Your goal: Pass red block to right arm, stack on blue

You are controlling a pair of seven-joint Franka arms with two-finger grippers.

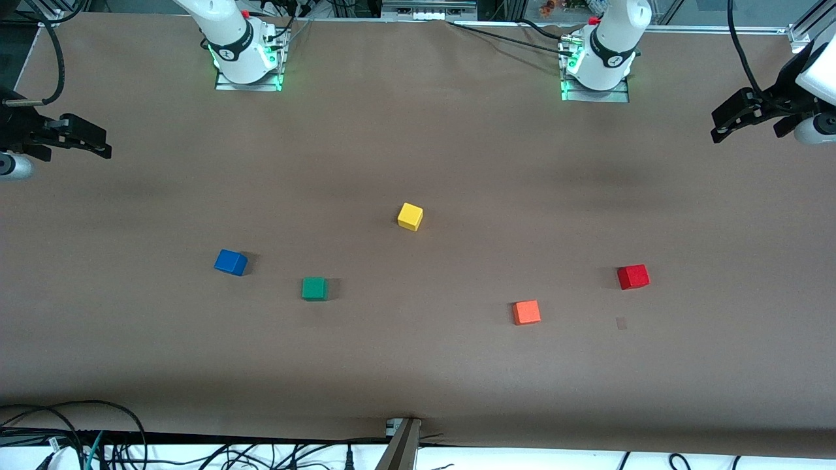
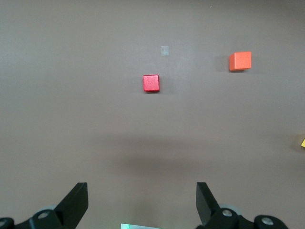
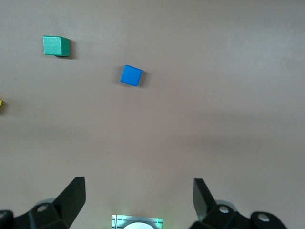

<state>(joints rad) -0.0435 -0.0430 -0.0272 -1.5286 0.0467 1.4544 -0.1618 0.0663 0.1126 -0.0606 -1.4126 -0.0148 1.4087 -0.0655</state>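
Observation:
The red block [image 1: 633, 277] sits on the brown table toward the left arm's end; it also shows in the left wrist view [image 2: 151, 83]. The blue block [image 1: 230, 262] sits toward the right arm's end and shows in the right wrist view [image 3: 131, 75]. My left gripper [image 1: 728, 117] hangs open and empty high over the table's edge at its own end, apart from the red block; its jaws stand wide in the left wrist view [image 2: 142, 200]. My right gripper [image 1: 101, 142] hangs open and empty over the table's edge at its end [image 3: 139, 198].
An orange block [image 1: 526, 312] lies beside the red one, slightly nearer the front camera. A green block [image 1: 314, 288] lies beside the blue one. A yellow block [image 1: 410, 216] sits mid-table. Cables run along the front edge.

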